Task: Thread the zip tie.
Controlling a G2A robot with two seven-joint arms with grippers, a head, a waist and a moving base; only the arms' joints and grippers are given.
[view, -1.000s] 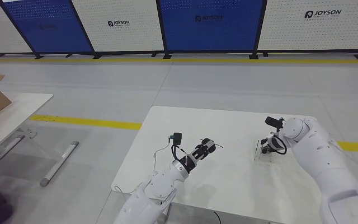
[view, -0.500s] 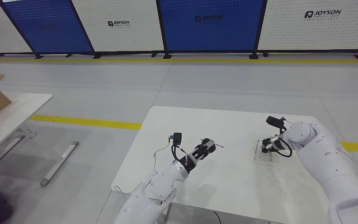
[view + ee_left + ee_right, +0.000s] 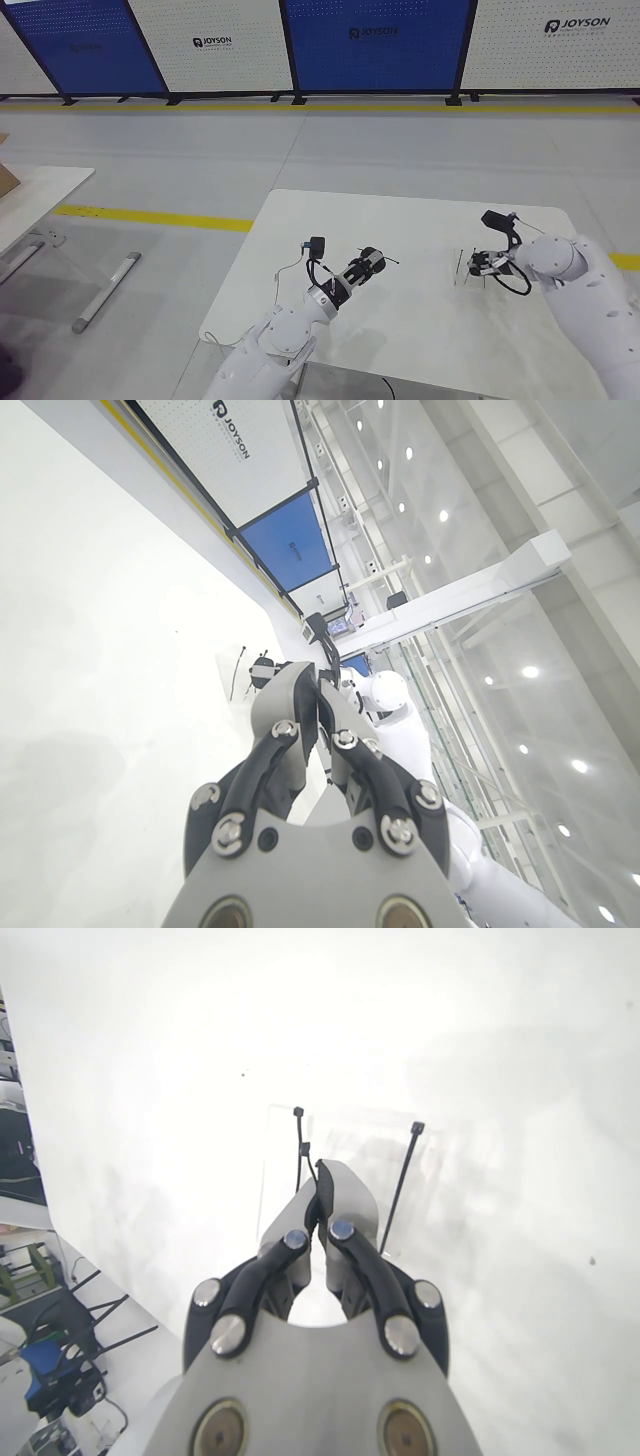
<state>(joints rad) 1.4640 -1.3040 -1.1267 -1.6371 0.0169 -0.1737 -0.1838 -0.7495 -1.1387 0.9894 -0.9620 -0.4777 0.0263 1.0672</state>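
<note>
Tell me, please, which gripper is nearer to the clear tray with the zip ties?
Right. The right gripper is over the clear tray, jaws shut on a zip tie there. The left gripper is apart from it, toward the middle of the table.

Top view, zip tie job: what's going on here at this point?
The right gripper is at a clear tray on the right side of the table, shut on one zip tie near its head. Two other ties lie in the tray. The left gripper is shut over the middle of the table, pointing toward the right arm. No tie looks threaded yet.
</note>
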